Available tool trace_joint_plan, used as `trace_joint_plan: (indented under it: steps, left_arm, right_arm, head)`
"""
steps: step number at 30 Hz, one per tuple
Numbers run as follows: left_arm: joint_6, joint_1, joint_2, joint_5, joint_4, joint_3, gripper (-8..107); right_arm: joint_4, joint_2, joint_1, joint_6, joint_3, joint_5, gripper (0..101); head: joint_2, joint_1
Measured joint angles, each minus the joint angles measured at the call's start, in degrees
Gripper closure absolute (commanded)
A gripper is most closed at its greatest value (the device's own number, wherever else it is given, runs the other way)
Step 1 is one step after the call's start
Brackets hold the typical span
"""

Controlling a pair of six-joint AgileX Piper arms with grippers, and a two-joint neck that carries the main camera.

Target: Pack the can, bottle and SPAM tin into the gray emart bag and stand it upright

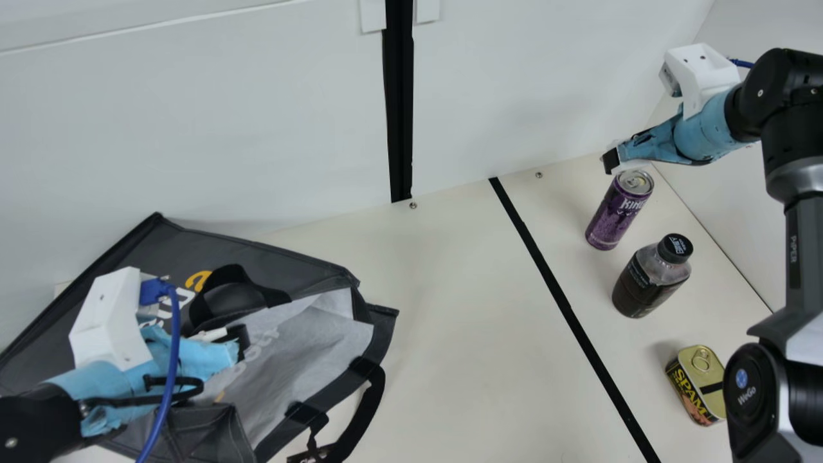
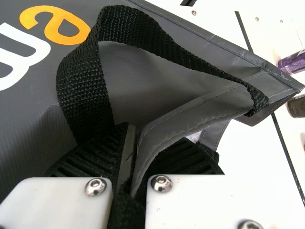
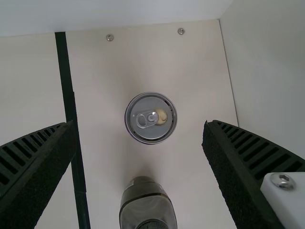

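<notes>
The can (image 1: 619,209) stands upright on the bench (image 1: 476,321), and my right hand (image 1: 611,161) is spread open above it. Near it stand the bottle (image 1: 649,276) and the SPAM tin (image 1: 697,386). Across the black stripe (image 1: 569,310), my left hand (image 1: 241,341) is clenched on the slumped gray bag's (image 1: 148,251) edge.

A robotics lab, or a test booth within one, was suggested by the setting. A cream table (image 1: 463,308) was bordered by a plain white back panel (image 1: 257,128) and a pale side panel (image 1: 733,212). Its surface was crossed by a black strip (image 1: 548,276), probably tape, though its material could not be clearly made out. Small screws (image 1: 413,205) were set along the rear edge. Two jointed machines, a left arm (image 1: 32,418) and a right arm (image 1: 804,244), were fitted with white housings (image 1: 109,321), light blue wrapping (image 1: 701,132) and exposed blue cable (image 1: 172,360).
</notes>
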Motion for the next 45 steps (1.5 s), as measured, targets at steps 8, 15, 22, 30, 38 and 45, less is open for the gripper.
trace_joint_plan:
  steps: [8, 15, 22, 30, 38, 45]
  left_arm:
    - [0.0, 0.0, 0.0, 0.0, 0.0, 0.0, 107]
    - [0.0, 0.0, 0.0, 0.0, 0.0, 0.0, 107]
    - [0.0, 0.0, 0.0, 0.0, 0.0, 0.0, 107]
    - [0.0, 0.0, 0.0, 0.0, 0.0, 0.0, 107]
    - [0.0, 0.0, 0.0, 0.0, 0.0, 0.0, 107]
    - [0.0, 0.0, 0.0, 0.0, 0.0, 0.0, 107]
  right_arm:
    - [-0.2, 3.1, 0.0, -0.8, -1.0, 0.0, 6]
    - [-0.2, 5.3, 0.0, -1.4, -1.5, 0.0, 6]
    - [-0.2, 7.4, -0.3, -2.2, -1.8, 0.0, 6]
    - [-0.2, 9.4, -0.9, -3.1, -1.8, -0.1, 6]
    - [-0.3, 11.4, -1.4, -4.5, -1.8, 0.0, 20]
    - [0.1, 13.0, -1.7, -5.6, -1.8, 0.0, 67]
  head:
    - [-0.1, 0.0]
    - [0.0, 0.0]
    - [0.0, 0.0]
    - [0.0, 0.0]
    - [-0.1, 0.0]
    - [0.0, 0.0]
